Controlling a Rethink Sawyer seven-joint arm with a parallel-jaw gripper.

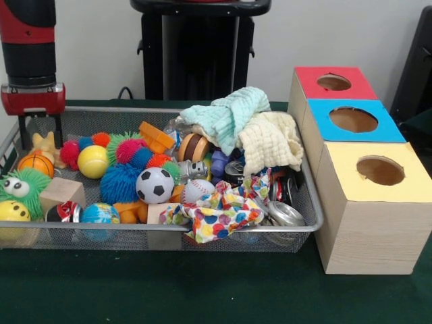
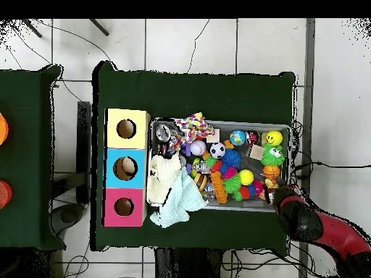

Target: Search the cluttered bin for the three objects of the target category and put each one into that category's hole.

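Note:
The wire mesh bin (image 1: 94,231) is full of toys and also shows in the overhead view (image 2: 291,148). My gripper (image 1: 40,131) hangs open over the bin's far left corner, one black finger on each side of a pale tan plush animal (image 1: 44,144) with pointed ears. An orange toy (image 1: 156,136) lies at the far middle and another orange piece (image 1: 128,210) sticks out under a blue spiky ball (image 1: 120,181); I cannot tell their shapes. Three boxes with holes stand to the right: red (image 1: 335,82), blue (image 1: 354,120), yellow (image 1: 379,170).
A green fuzzy ball with googly eyes (image 1: 19,185), a soccer ball (image 1: 154,185), a baseball (image 1: 197,190), a mint and a cream cloth (image 1: 253,125), a patterned cloth (image 1: 217,214) and metal tins (image 1: 285,213) crowd the bin. In the overhead view the red arm (image 2: 319,226) reaches in from the bottom right.

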